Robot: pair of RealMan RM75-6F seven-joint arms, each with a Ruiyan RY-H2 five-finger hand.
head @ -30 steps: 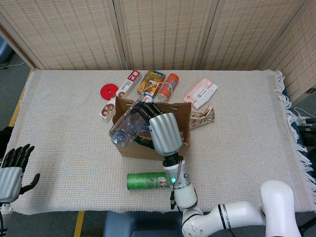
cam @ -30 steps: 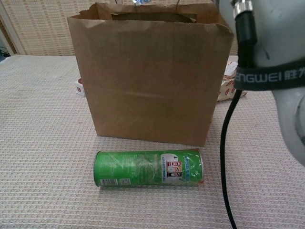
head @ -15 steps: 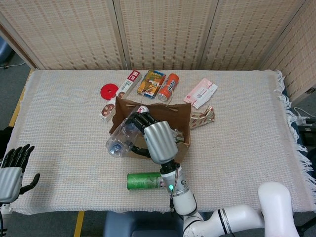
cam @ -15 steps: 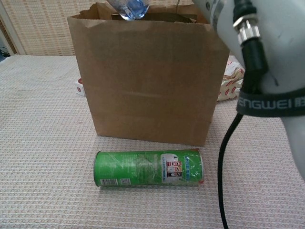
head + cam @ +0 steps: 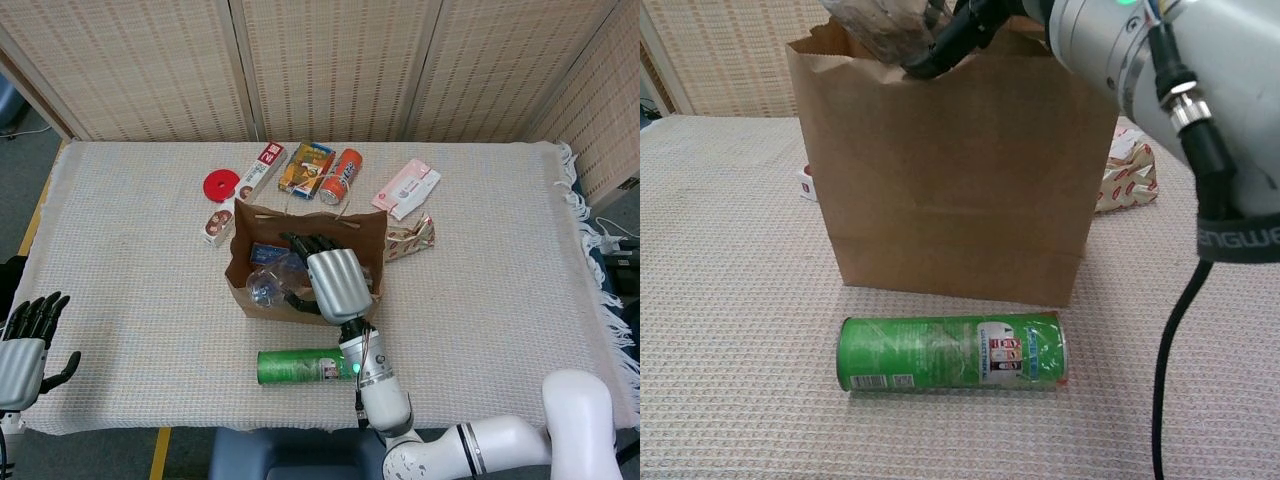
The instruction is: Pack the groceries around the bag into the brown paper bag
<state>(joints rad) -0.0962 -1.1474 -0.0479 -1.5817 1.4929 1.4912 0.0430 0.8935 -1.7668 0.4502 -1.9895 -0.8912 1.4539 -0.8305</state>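
Note:
The brown paper bag (image 5: 262,211) stands open mid-table and fills the chest view as the bag (image 5: 950,190). My right hand (image 5: 335,282) reaches down into it from the near side, holding a clear plastic bottle (image 5: 268,281) that lies inside the bag's mouth. From the chest camera the right hand (image 5: 960,30) and the bottle (image 5: 875,22) show at the bag's top edge. A green can (image 5: 298,367) lies on its side in front of the bag, seen closer as the can (image 5: 953,353). My left hand (image 5: 25,345) hangs open off the table's near left corner.
Behind the bag lie a red disc (image 5: 221,184), a white and red box (image 5: 260,166), a yellow box (image 5: 305,165), an orange can (image 5: 342,177) and a pink packet (image 5: 407,187). A small box (image 5: 217,222) sits at the bag's left, a red-white wrapper (image 5: 410,238) at its right.
My right hand has lowered the bottle from over the bag's left rim down into the bag's mouth. The left hand and green can have not moved.

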